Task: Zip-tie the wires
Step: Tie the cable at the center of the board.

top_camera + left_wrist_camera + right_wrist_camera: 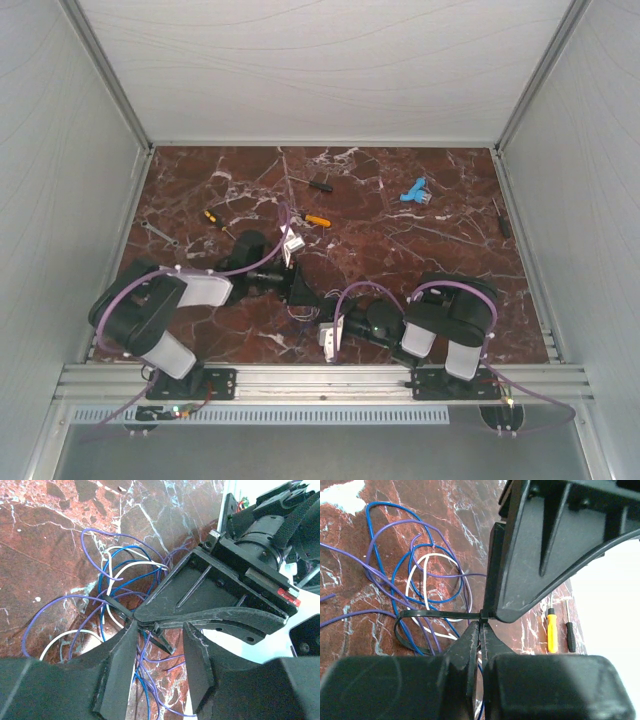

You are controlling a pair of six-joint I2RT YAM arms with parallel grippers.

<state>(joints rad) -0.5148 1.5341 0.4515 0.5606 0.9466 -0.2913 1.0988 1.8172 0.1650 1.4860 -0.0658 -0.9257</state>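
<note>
At the worktop's [400, 250] near middle, the wires [435, 600] lie looped in a zip tie [440, 613], its tail pinched tight in the right claw [480, 630] while the left claw [159, 627], half open, straddles it, apparently bracing the head for tightening.

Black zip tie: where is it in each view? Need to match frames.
Top external: too small to make out.
Left wrist: black zip tie left of centre, crossing the wires.
Right wrist: loop lower left, its end pinched in the right end effector.
Shared landmark: white wire loop, in both wrist views.
</note>
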